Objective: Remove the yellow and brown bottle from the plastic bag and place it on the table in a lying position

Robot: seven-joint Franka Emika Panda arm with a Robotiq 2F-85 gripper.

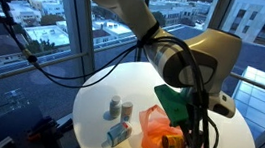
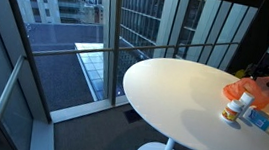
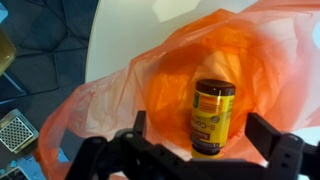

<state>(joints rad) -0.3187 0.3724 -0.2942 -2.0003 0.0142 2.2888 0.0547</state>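
The yellow and brown bottle (image 3: 212,118) lies inside the orange plastic bag (image 3: 150,70), its dark cap pointing away from me. In the wrist view my gripper (image 3: 205,135) is open, with one finger on each side of the bottle and not touching it. In an exterior view the bottle (image 1: 172,143) shows in the bag (image 1: 155,137) on the round white table (image 1: 99,105), with the gripper (image 1: 180,115) just above the bag. The bag (image 2: 243,93) also shows at the far table edge in an exterior view.
Two small white bottles (image 1: 120,109) and a blue box (image 1: 118,134) stand beside the bag; they also show in an exterior view, the bottle (image 2: 231,110) and the box (image 2: 260,119). Glass windows and a railing surround the table. A metal grille (image 3: 18,130) lies on the floor.
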